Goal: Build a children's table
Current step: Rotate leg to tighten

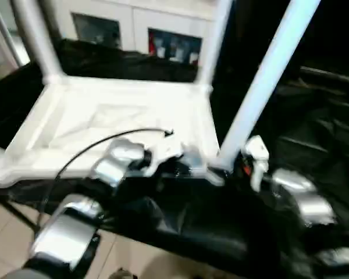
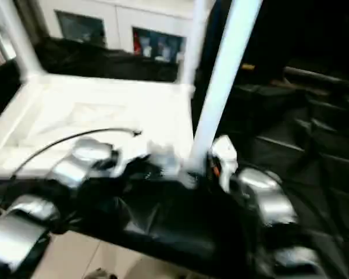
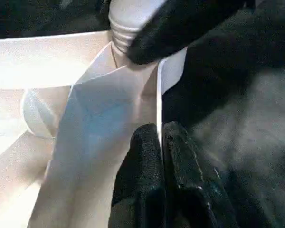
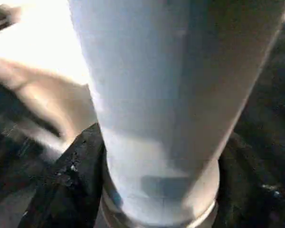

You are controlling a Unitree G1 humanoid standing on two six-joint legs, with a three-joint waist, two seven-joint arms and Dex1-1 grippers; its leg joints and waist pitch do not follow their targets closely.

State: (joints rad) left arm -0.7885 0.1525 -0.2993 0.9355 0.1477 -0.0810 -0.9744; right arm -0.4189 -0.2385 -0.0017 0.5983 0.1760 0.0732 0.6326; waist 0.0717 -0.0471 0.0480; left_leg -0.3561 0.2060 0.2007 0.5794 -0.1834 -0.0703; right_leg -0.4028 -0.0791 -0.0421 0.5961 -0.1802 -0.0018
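White plastic all over my screen: the table top [image 1: 113, 125] lies upside down on the black-draped counter [image 1: 221, 232], ribbed underside up, and three legs already stand in the corner sockets, one at the far left [image 1: 34, 38], one at the far right [image 1: 217, 38] and one at the near left.

I'm on the near right corner now. My right hand [image 1: 238, 165] has its black fingers [image 4: 71, 180] wrapped either side of the base of the fourth leg [image 1: 266, 78], gripping it just above the threaded end. The leg leans off to the right as it rises, clearly not upright. In the left wrist view I see the ridged foot of that leg [image 3: 128, 23] sitting right at the corner socket, not yet sunk in as far as I can judge.

My left hand [image 3: 159, 142] is pinched tight on the thin edge wall of the table top beside that corner, steadying it.

Here's my worry. With the leg tilted like this, pushing or turning it could jam it crooked in the socket, or make it skip out over the rim. The top rests on loose black cloth, so any sideways force from the right hand could slide or tip the whole piece, and my left grip is on a thin lip that could slip. I'd want the leg straightened before committing.
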